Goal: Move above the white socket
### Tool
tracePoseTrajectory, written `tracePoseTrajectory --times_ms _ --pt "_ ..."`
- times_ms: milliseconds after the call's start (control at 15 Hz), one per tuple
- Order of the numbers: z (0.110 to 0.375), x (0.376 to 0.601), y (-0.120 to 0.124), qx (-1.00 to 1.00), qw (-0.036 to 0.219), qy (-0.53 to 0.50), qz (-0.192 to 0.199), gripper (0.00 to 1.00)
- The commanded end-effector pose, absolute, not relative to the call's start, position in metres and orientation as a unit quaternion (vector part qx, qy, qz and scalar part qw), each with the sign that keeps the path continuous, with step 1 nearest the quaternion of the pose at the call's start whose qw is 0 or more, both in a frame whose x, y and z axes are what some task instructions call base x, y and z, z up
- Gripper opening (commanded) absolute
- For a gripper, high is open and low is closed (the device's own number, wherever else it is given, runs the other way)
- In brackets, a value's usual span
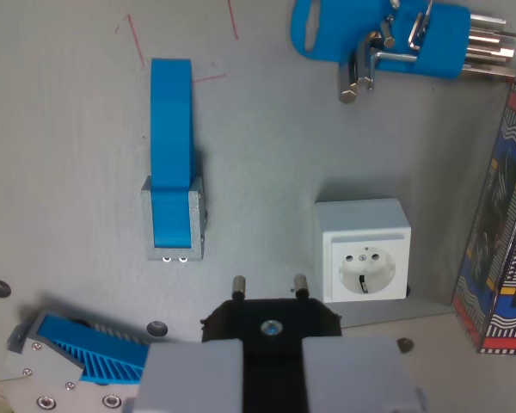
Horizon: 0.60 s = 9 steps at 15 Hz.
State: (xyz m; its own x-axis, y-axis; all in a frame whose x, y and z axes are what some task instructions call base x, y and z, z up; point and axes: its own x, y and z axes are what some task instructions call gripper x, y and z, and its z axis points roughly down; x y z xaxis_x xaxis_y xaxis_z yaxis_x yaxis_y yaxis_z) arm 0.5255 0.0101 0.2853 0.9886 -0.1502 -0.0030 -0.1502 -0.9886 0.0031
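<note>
White hard plastic, the socket (362, 249) looked rigid and fixed; nothing to grasp. My claw (271, 331) was clamped on a black plug (271, 320).

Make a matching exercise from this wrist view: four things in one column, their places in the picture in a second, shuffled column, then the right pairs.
Things:
1. white socket
2. blue hex key holder
3. patterned box
4. black plug in the gripper

Places:
A. right edge of the wrist view
B. bottom centre, two pins pointing up the picture
C. top, right of centre
D. right of centre, beside the box

Pairs: 1-D, 2-C, 3-A, 4-B
</note>
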Motion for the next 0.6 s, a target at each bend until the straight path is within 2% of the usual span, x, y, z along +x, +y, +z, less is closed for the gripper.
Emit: tracePoseTrajectory --times_ms 67,600 --pt "0.2852 0.5254 0.0101 0.997 0.002 -0.075 -0.002 0.0" --pt "0.2836 0.5242 0.0096 0.997 0.001 -0.075 -0.001 0.0"
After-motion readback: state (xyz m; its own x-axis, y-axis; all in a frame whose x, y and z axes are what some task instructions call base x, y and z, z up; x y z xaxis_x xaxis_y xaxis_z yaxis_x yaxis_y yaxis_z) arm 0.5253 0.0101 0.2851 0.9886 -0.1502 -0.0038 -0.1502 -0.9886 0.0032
